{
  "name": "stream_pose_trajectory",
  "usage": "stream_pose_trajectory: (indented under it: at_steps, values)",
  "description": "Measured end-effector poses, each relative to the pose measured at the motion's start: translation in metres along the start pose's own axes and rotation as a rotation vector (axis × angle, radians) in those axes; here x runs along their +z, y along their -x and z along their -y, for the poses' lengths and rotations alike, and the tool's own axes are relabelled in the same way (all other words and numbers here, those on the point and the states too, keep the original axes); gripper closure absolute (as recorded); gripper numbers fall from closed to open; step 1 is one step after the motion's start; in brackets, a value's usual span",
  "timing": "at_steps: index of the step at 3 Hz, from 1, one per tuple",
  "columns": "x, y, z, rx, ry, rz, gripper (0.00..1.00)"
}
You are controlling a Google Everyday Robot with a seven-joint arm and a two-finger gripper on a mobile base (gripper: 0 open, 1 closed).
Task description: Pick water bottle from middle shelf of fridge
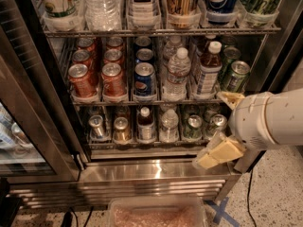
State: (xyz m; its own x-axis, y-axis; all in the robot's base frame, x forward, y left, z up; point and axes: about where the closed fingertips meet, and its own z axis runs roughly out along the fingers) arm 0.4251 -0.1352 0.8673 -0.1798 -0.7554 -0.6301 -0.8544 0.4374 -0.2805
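I see the water bottle (178,74) standing upright at the front of its lane on the middle shelf (118,100) of the fridge (151,172). It is clear and ribbed, with a white cap and a thin pale label. My gripper (208,129) hangs to its lower right, fingers spread, well apart from it.
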Motion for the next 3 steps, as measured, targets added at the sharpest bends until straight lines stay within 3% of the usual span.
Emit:
stream_pose_trajectory:
  at_steps: [1,2,3]
  values:
    - [0.021,0.002,-0.007,0.055,-0.055,0.074,0.0]
    - [0.044,0.007,0.005,0.117,-0.145,0.152,0.1]
    - [0.055,0.008,0.025,0.164,-0.254,0.187,0.19]
